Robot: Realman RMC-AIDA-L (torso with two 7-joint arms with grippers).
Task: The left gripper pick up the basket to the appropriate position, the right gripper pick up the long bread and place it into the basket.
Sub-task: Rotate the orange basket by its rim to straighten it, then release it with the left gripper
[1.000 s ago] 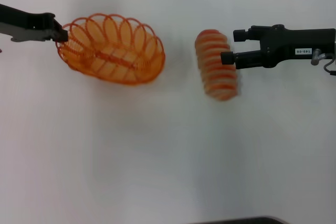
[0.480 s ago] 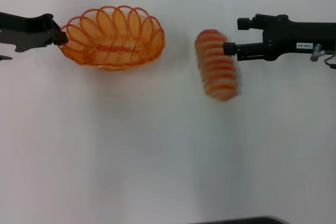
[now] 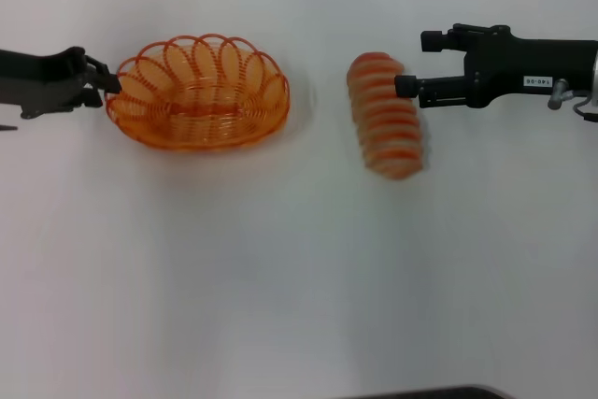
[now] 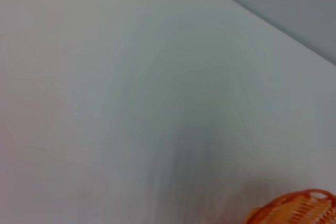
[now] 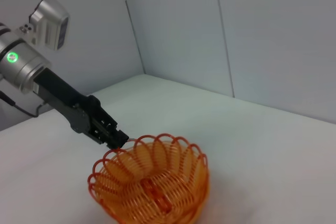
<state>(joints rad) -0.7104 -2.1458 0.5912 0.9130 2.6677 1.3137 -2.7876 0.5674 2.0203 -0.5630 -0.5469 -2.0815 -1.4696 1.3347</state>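
Observation:
The orange wire basket point(image 3: 196, 92) stands level on the white table at the left; it also shows in the right wrist view point(image 5: 152, 187), and its rim shows in the left wrist view point(image 4: 299, 211). My left gripper point(image 3: 105, 81) is just opening at the rim at the basket's left end, as the right wrist view point(image 5: 116, 138) also shows. The long bread point(image 3: 385, 115), tan with orange-red ridges, lies right of the basket. My right gripper point(image 3: 418, 64) is open at the bread's far right end, with its nearer finger at the loaf's edge and nothing held.
The white table point(image 3: 280, 277) carries nothing else. Grey walls point(image 5: 252, 30) stand behind it in the right wrist view. A dark edge point(image 3: 420, 392) shows at the bottom of the head view.
The basket, tilted a second ago, has levelled out and shifted slightly toward the front with my left gripper. My right gripper has moved a little farther back beside the bread. The bread has not moved.

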